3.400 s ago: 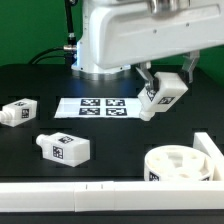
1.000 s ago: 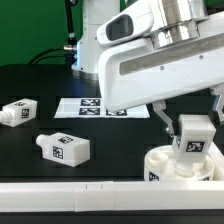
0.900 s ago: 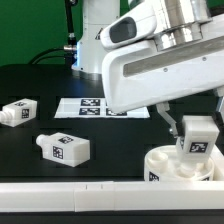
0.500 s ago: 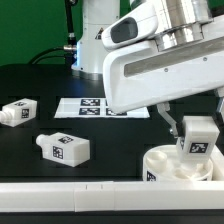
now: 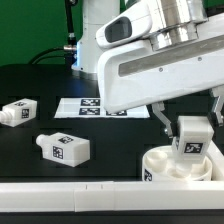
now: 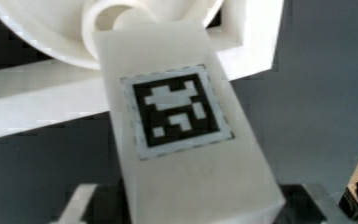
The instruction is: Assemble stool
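Exterior view: far leg (image 5: 18, 111) and near leg (image 5: 62, 148) lie loose on the black surface (image 5: 118, 140), with the marker board (image 5: 90, 106) behind them. At right, the fingers (image 5: 166, 124) are clamped on a third leg (image 5: 192, 141), which is upright with its lower end inside the rim of the seat (image 5: 160, 167). I cannot tell whether it is fully seated.

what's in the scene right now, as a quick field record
end effector: shut on held leg
held leg: upright, lower end at the seat; cannot tell if it is seated
seat: on the table, at the exterior view's right, next to the rail
far leg: lying loose, at the exterior view's left
near leg: lying loose, closer to the rail
marker board: flat, behind the loose legs
rail: runs along the front
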`<state>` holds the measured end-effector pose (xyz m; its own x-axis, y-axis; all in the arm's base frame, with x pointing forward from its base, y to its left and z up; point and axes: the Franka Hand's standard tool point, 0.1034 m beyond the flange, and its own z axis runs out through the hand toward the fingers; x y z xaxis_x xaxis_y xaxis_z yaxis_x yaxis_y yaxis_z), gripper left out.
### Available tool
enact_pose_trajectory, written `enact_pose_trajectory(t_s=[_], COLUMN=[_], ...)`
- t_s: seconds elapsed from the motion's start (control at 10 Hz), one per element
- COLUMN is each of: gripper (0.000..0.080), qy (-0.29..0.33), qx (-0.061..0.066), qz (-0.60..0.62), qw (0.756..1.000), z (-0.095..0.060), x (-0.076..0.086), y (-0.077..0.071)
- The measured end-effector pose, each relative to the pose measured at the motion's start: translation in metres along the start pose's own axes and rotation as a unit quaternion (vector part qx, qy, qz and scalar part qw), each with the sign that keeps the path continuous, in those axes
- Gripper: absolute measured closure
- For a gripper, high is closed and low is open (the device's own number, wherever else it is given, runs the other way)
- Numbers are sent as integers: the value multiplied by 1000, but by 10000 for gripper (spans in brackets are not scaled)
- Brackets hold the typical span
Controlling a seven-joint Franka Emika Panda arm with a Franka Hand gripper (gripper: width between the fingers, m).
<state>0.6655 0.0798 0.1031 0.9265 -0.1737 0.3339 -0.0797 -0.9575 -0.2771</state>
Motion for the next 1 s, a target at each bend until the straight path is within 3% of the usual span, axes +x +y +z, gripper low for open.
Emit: enact_pose_trajectory(t_s=[0.8, 1.0], gripper=[439, 439], qy=[6, 0], qx=[-7, -9], qz=[3, 3], qw=[1000, 1000], z=[9, 13], x=[-4, -13], y=[7, 8])
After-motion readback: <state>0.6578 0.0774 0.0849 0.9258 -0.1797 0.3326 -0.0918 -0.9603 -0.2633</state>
